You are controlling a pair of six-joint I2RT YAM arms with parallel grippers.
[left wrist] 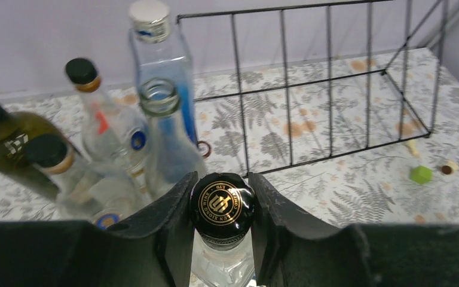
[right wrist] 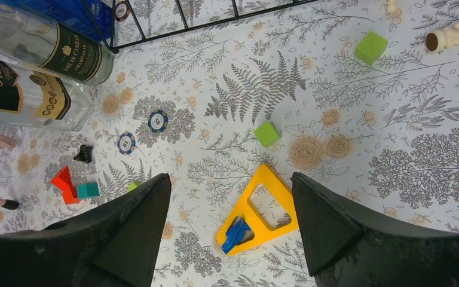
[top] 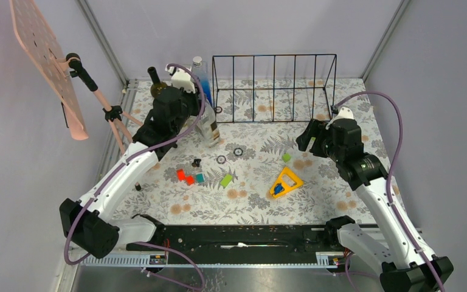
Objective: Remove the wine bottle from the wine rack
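A clear glass wine bottle (left wrist: 222, 206) with a black, gold-crested cap stands upright on the fern-print table, just off the left end of the wine rack (top: 273, 56). My left gripper (left wrist: 222, 179) is shut on its cap, one finger on each side. In the top view the same wine bottle (top: 209, 129) shows below the left arm's wrist, with the cap hidden. The black wire wine rack (left wrist: 287, 89) holds nothing in its bays. My right gripper (right wrist: 230, 177) hangs open over the table at the right, empty, right gripper (top: 307, 137) close to the rack's near right corner.
Several other bottles (left wrist: 113, 131) cluster behind and left of the held one, including a green one (top: 156, 86). A yellow triangle (top: 286, 182) lies under the right gripper. Small blocks (top: 185, 177), green cubes (right wrist: 267, 133) and chips (top: 238, 151) dot the table. A pink pegboard (top: 45, 58) leans at the far left.
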